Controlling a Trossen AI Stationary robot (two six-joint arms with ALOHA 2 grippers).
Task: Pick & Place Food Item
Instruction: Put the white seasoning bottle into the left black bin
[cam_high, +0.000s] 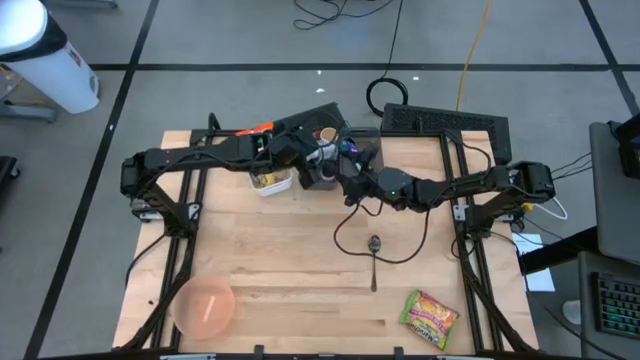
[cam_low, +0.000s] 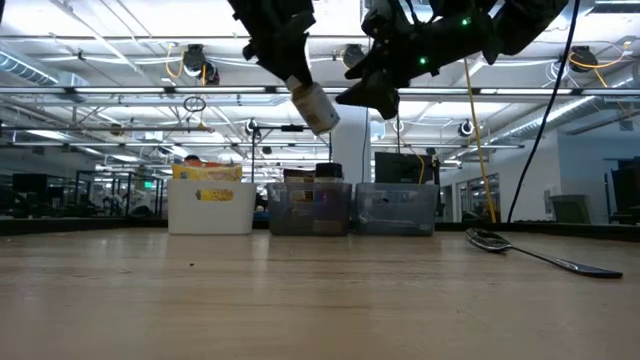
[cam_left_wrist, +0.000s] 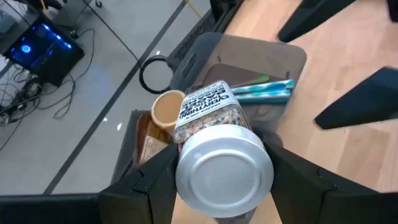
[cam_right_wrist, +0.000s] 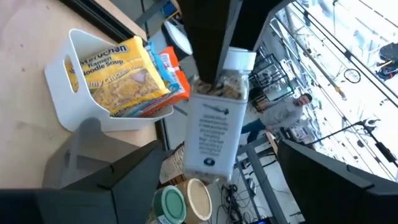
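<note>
Left gripper (cam_left_wrist: 221, 180) is clamped on the seasoning jar (cam_left_wrist: 214, 134), holding it in the air above the grey bin (cam_left_wrist: 249, 56). Right gripper (cam_right_wrist: 205, 186) waits just beside it, fingers apart. Picking looks done; placing remains.

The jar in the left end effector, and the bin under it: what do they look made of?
The jar looks like clear plastic or glass, since its seasoning shows through beside a printed label; which one, I cannot tell. Its cap looks like brushed silver metal or metallised plastic, with a dull sheen. The grey bin looks like translucent smoky plastic: its contents show through the wall.
</note>
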